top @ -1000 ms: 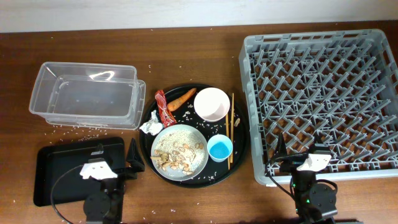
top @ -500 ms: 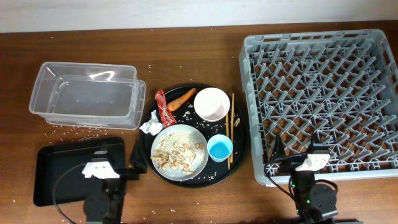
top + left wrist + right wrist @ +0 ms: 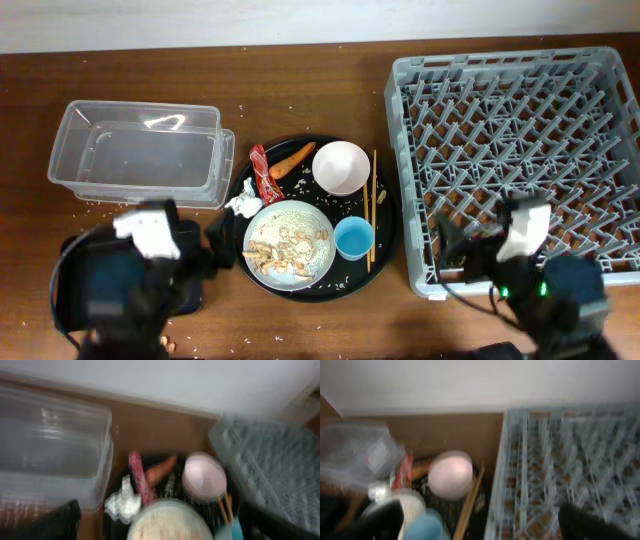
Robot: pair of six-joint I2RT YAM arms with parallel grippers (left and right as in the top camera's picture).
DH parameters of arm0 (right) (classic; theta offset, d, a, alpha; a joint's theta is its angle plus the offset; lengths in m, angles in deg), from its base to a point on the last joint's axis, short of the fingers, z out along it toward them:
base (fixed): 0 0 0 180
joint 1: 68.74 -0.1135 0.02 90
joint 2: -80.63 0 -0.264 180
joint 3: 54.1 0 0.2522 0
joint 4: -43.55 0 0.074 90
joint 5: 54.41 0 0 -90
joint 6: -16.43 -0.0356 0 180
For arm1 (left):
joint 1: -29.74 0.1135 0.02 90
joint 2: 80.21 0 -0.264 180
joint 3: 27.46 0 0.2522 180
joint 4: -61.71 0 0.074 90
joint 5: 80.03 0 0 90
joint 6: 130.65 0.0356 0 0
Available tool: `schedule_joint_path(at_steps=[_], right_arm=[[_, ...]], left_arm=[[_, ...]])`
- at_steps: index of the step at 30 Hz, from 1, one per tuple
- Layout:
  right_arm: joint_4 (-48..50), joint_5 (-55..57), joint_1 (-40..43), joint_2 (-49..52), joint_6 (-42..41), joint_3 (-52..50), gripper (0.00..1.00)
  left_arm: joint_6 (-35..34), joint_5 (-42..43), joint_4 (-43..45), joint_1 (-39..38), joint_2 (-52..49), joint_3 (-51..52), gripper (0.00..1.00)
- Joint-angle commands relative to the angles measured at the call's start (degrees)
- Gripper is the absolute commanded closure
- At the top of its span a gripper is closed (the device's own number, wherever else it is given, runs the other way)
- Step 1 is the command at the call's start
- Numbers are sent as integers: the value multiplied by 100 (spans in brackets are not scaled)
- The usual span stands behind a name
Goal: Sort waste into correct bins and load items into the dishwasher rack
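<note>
Waste (wrapper (image 3: 262,175), carrot (image 3: 292,159), tissue (image 3: 241,205)) lying with plate (image 3: 290,243), bowl (image 3: 341,167), cup (image 3: 353,238), chopsticks (image 3: 372,205) on round black tray (image 3: 386,235) between clear tub (image 3: 140,155) and rack (image 3: 510,150). Left arm covering most of shallow black tray (image 3: 68,262). Blurred wrist views showing what overhead is not: left gripper (image 3: 170,522), right gripper (image 3: 485,521) both spread, grasping nothing

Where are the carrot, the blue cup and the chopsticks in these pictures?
carrot (image 3: 293,158), overhead view, its middle.
blue cup (image 3: 353,238), overhead view, its inner bottom.
chopsticks (image 3: 371,210), overhead view, halfway along.

Round tray (image 3: 388,225) between tub (image 3: 135,156) and rack (image 3: 510,150), chopsticks (image 3: 371,210) apparently along its right.
</note>
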Motion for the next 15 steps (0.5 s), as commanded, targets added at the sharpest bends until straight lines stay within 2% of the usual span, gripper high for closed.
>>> schedule_joint_path(at_steps=[1, 3, 4, 7, 8, 10, 11, 13, 15], right_arm=[[-997, -101, 11, 1561, -44, 1523, 2], [-1561, -197, 11, 2332, -72, 2258, 2], [-1958, -730, 11, 2918, -70, 2736, 2], [-2098, -1161, 11, 3698, -72, 3042, 2], [-2098, -1158, 11, 3858, -81, 3042, 2], [-2096, -1036, 17, 4157, -608, 3042, 2], [-2100, -883, 17, 4247, -780, 3042, 2], [-2166, -433, 17, 4312, -1191, 3042, 2], [-2223, 240, 17, 4306, -1659, 3042, 2]], left_arm=[[72, 264, -1032, 9, -1604, -1561, 1], [70, 525, -1639, 9, -2310, -2251, 1], [31, 730, -1980, 9, -2782, -2662, 1], [-168, 1836, -1805, -7, -3327, -2743, 1], [-166, 1954, -1801, -59, -3484, -2743, 1], [0, 1506, -2031, -529, -3866, -2743, 1], [282, 1165, -2081, -968, -4098, -2743, 1], [391, 509, -2022, -1862, -4583, -2743, 2], [389, 59, -1655, -2719, -5206, -2743, 11]])
